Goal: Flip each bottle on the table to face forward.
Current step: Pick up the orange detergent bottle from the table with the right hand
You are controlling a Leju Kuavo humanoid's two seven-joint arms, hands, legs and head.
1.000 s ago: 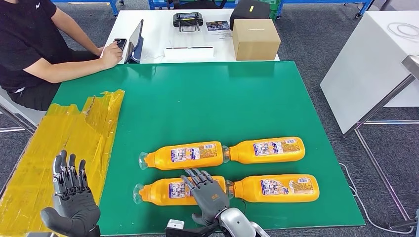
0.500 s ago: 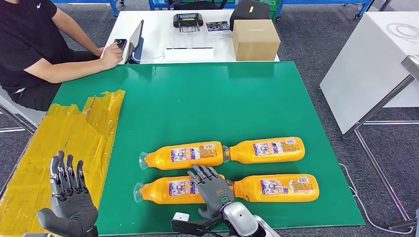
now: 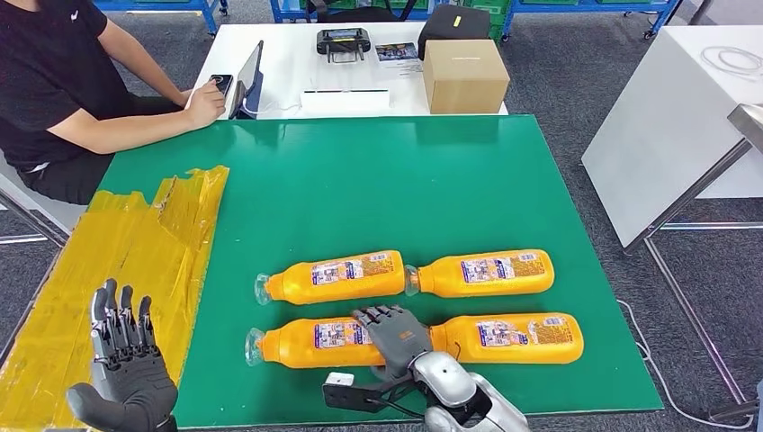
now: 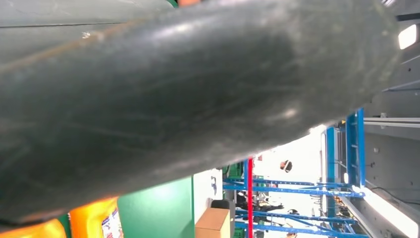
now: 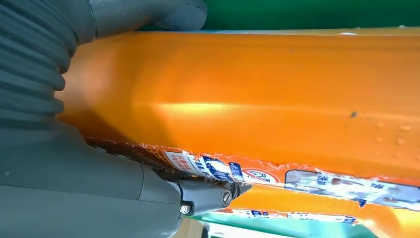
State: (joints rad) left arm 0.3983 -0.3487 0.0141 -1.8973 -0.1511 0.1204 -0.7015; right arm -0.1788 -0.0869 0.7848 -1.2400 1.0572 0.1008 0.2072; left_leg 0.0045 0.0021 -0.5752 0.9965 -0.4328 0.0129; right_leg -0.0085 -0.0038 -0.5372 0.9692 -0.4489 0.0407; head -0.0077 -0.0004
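Four glossy orange plastic bottles (image 3: pixel 337 280) lie in two rows on the green table (image 3: pixel 360 198), labels up — print too small to read. The right hand (image 3: pixel 396 335) rests on the near-left bottle (image 3: pixel 315 344); the left hand (image 3: pixel 126 369) hovers with fingers spread, holding nothing, over crinkled yellow tape (image 3: pixel 117 261). The right wrist view shows the thumb (image 5: pixel 148 15) and fingers (image 5: pixel 208 196) wrapped around that smooth orange body (image 5: pixel 257 99).

Grey ribbed hand (image 3: pixel 396 337) cover, dark fingers, silver forearm (image 3: pixel 468 400)
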